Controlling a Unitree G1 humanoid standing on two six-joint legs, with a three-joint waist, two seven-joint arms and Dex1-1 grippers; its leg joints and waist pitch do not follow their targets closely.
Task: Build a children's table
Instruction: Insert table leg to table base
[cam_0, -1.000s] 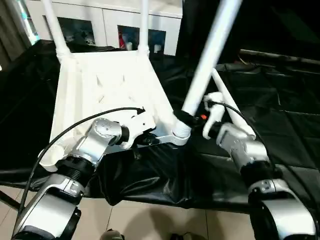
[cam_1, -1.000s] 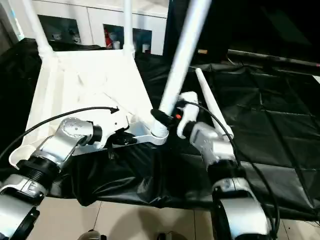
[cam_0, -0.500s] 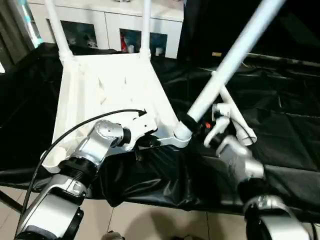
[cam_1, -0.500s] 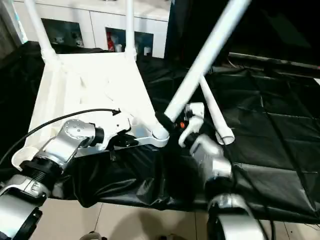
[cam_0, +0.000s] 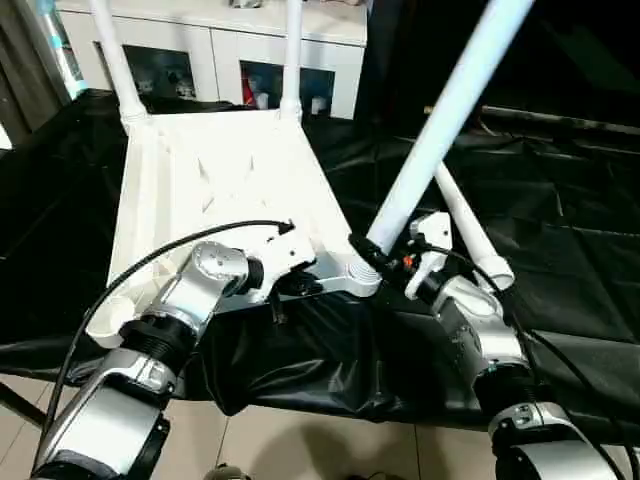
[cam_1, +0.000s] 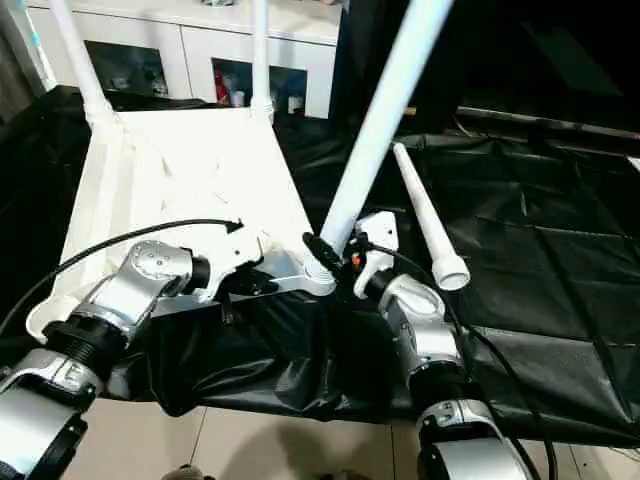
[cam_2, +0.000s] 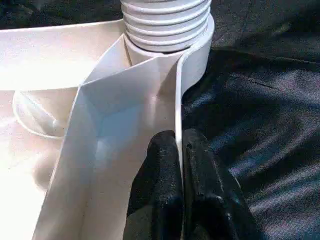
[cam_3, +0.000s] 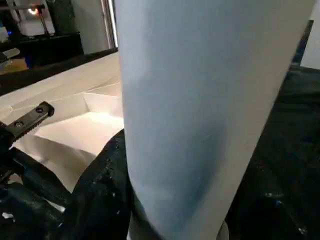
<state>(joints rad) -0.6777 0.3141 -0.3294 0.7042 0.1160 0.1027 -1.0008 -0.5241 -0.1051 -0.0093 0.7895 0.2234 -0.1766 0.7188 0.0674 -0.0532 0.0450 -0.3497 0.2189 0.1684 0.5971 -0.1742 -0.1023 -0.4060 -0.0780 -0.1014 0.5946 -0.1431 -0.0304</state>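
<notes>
Two legs (cam_0: 112, 60) seated at upper left of upturned tabletop (cam_0: 230, 170); third leg (cam_0: 440, 110), centre frame, clasped by right gripper (cam_0: 372, 252) at socket; fourth (cam_0: 468, 232) loose at right; left gripper (cam_2: 180, 165) pinching tabletop rim.

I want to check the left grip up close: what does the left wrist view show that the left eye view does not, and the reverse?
Left wrist view alone: the left gripper's black fingers pinched shut on the thin side wall of the tabletop, and the ribbed threads of the leg sitting in the corner socket.
Left eye view alone: two upright legs at the far corners, a loose leg lying on the black cloth, and the right gripper around the tilted leg's base.
Both: tabletop, tilted leg, cloth.
</notes>
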